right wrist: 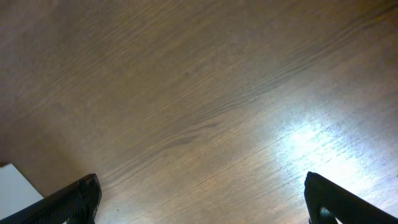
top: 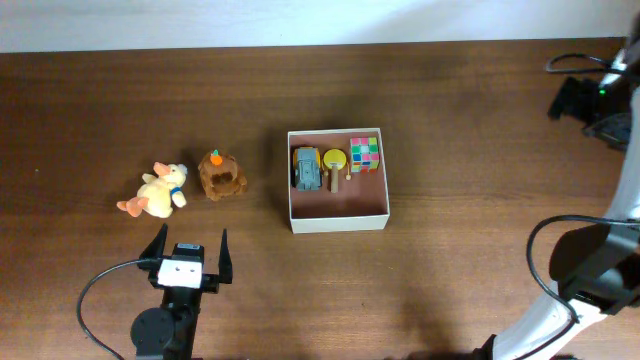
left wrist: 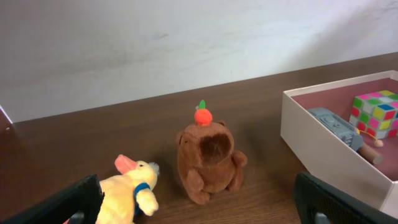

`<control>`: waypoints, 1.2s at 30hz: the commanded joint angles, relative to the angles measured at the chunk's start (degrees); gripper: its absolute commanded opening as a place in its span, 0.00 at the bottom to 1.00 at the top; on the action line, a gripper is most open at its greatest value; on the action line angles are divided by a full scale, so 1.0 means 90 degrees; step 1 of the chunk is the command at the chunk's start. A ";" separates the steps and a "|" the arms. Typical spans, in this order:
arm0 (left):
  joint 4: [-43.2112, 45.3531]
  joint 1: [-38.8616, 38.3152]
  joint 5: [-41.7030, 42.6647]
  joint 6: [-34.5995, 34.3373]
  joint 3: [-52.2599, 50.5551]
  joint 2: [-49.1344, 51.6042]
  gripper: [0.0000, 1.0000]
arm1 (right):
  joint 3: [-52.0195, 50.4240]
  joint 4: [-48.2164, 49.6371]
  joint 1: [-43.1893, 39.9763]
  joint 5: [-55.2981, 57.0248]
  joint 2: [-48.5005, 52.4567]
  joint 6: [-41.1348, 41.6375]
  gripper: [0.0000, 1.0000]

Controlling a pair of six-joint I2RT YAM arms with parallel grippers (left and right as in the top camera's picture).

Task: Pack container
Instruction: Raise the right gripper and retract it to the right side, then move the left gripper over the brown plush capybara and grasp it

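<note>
The container (top: 340, 203), a shallow cream-white box with a pinkish-brown inside, sits mid-table. It holds a grey toy car (top: 306, 168), a yellow round toy with a wooden handle (top: 335, 163) and a colour cube (top: 365, 154) along its far side. A brown plush with an orange on its head (top: 221, 176) and a yellow duck plush (top: 157, 191) lie to its left. My left gripper (top: 188, 245) is open and empty, just in front of both plush toys. In the left wrist view the brown plush (left wrist: 208, 162), the duck (left wrist: 130, 193) and the container wall (left wrist: 323, 146) lie ahead of the open jaws (left wrist: 202, 208). My right gripper (top: 562, 97) is open and empty over bare table at the far right.
The right wrist view shows only wood grain between the open jaws (right wrist: 202, 202), plus a white corner (right wrist: 12, 186) at the lower left. A black cable (top: 100, 300) loops by the left arm base. A white wall runs behind the table's far edge (left wrist: 186, 43).
</note>
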 commanded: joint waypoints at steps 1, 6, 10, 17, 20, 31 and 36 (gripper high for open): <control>-0.0010 -0.0032 -0.0158 -0.0056 -0.0046 -0.0041 0.99 | 0.0049 -0.0010 -0.0039 -0.0398 -0.0029 -0.0034 0.99; 0.0126 -0.0032 -0.0155 -0.0056 -0.0046 -0.0041 0.99 | 0.0049 -0.0002 -0.0027 -0.0396 -0.0029 -0.0034 0.99; 0.0505 -0.0029 0.0381 -0.0129 -0.0012 -0.0036 0.99 | 0.0049 0.0000 -0.0027 -0.0396 -0.0029 -0.0034 0.99; -0.0068 0.0049 0.0352 -0.0823 0.1433 0.1236 0.99 | 0.0049 0.0000 -0.0027 -0.0396 -0.0029 -0.0034 0.99; -0.0731 0.0226 0.0369 -0.0780 0.2841 0.2662 0.99 | 0.0049 0.0000 -0.0027 -0.0396 -0.0029 -0.0034 0.99; -0.3257 0.0274 0.1877 -0.0784 0.6564 0.6938 0.99 | 0.0049 -0.0002 -0.0027 -0.0396 -0.0029 -0.0034 0.99; -0.3208 0.0274 0.3082 -0.0857 0.6625 0.7900 0.99 | 0.0049 -0.0002 -0.0027 -0.0396 -0.0029 -0.0034 0.98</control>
